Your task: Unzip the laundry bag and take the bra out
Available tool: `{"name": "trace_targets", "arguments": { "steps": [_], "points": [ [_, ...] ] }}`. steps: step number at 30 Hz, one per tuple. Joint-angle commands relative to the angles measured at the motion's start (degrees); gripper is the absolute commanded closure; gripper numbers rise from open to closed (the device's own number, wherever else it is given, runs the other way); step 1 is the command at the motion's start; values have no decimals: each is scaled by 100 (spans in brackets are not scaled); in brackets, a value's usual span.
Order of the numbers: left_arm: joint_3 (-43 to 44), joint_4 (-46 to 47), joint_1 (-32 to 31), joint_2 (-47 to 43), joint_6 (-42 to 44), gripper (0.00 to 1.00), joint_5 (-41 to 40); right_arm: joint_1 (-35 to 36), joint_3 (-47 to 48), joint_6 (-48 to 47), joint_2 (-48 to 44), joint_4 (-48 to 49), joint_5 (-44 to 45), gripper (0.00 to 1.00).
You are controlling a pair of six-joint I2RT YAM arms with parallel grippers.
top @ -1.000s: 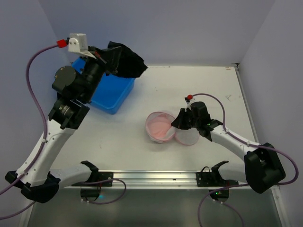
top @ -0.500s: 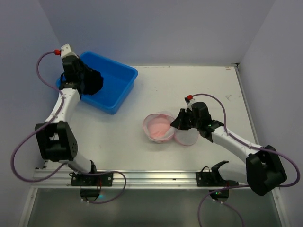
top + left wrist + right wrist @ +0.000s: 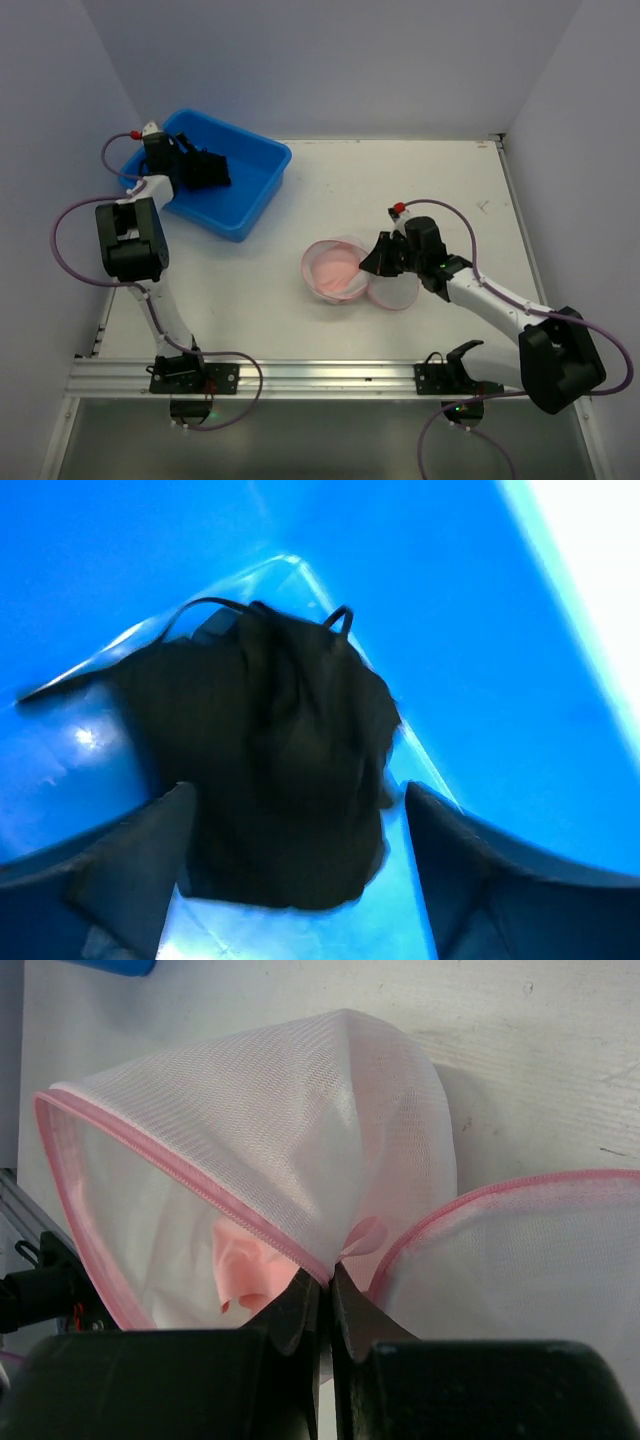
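The laundry bag (image 3: 345, 250) lies unzipped near the table's middle, its two pink-rimmed mesh domes spread apart (image 3: 300, 1110). Pale pink bra (image 3: 245, 1265) fabric shows inside the left dome (image 3: 333, 270). My right gripper (image 3: 325, 1278) is shut on the bag's pink rim where the two halves join (image 3: 372, 262). My left gripper (image 3: 297, 795) is open, low inside the blue tub (image 3: 255, 190). A black garment (image 3: 280, 750) with thin straps lies loose on the tub floor between its fingers.
The blue tub (image 3: 480, 630) stands at the back left, its near wall toward the bag. White walls close in the table on the left, back and right. A metal rail (image 3: 330, 375) runs along the near edge.
My left arm swung down from above the tub's back edge into the tub and opened, letting go of the black garment. The right gripper and the bag have stayed put.
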Motion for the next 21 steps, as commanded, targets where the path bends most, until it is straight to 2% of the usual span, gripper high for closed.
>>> {"name": "trace_targets", "arguments": {
  "steps": [1, 2, 7, 10, 13, 15, 18, 21],
  "points": [
    [-21, 339, 53, -511, -200, 8, 178, -20, 91, -109, 103, 273, -141, 100],
    [-110, 313, 44, -651, -244, 0, 187, -20, 127, -118, 130, 273, -141, 100],
    [-786, 59, -113, -1960, -412, 0, 450, -29, 372, -206, 323, 194, -71, 100],
    [-1242, -222, -613, -2944, -359, 0, 389, -20, 496, -171, 455, 203, -9, 100],
    [-1927, -381, -1474, -3859, -464, 0, 424, -29, 575, -100, 552, 246, 0, 100],
    [-2271, -381, -2282, -4428, -473, 2, 328, -11, 636, -65, 596, 273, -44, 100],
    [-2791, -581, -3539, -4905, -517, 6, -14, 6, 672, -74, 622, 273, -44, 100],
    [-2941, -838, -4655, -4925, -552, 14, -296, 33, 654, -83, 587, 273, -35, 100]
  ]
}}
